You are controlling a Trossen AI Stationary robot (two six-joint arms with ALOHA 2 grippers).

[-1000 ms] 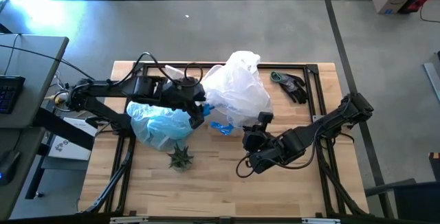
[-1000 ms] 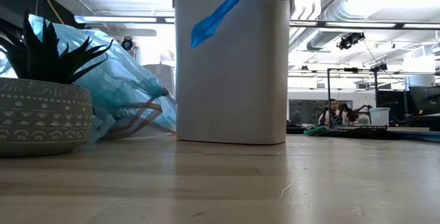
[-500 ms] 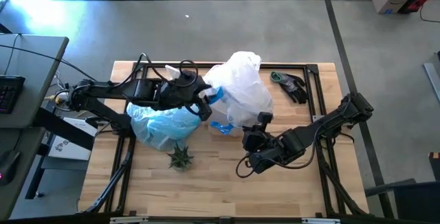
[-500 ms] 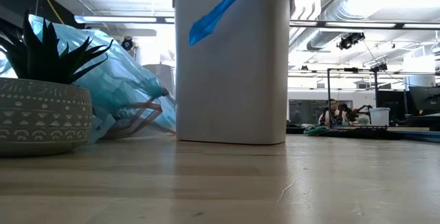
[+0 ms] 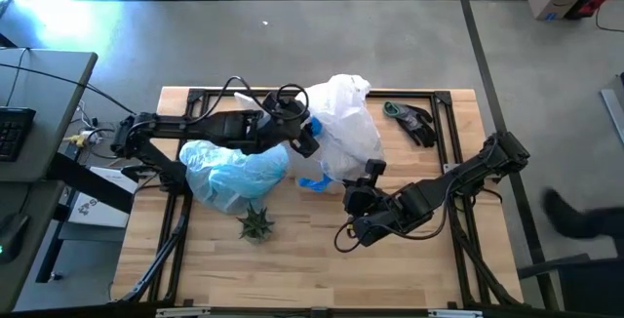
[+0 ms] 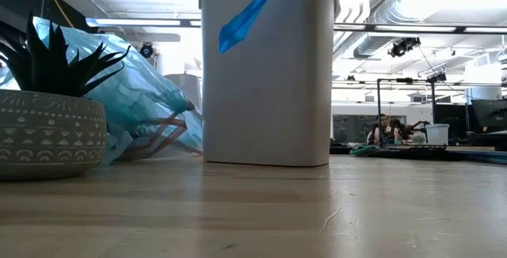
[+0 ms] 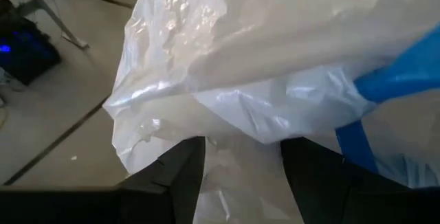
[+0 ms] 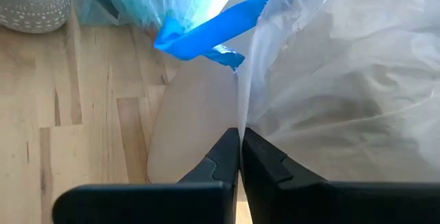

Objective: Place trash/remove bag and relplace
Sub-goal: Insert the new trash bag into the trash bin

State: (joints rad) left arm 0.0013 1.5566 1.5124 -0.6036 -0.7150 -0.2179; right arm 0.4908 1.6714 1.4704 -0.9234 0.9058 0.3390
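No text, label, brand, number or sign can be read in any view. The plant pot [image 6: 49,134] bears only a pattern of triangles and dots, not writing.

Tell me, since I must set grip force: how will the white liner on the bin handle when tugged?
The liner is likely floppy: it billows and creases. Probably light, being thin and translucent. Its glossy film may slip between the fingers.

Full light-blue bag [image 5: 232,174] lies crumpled on its side, probably holding trash.
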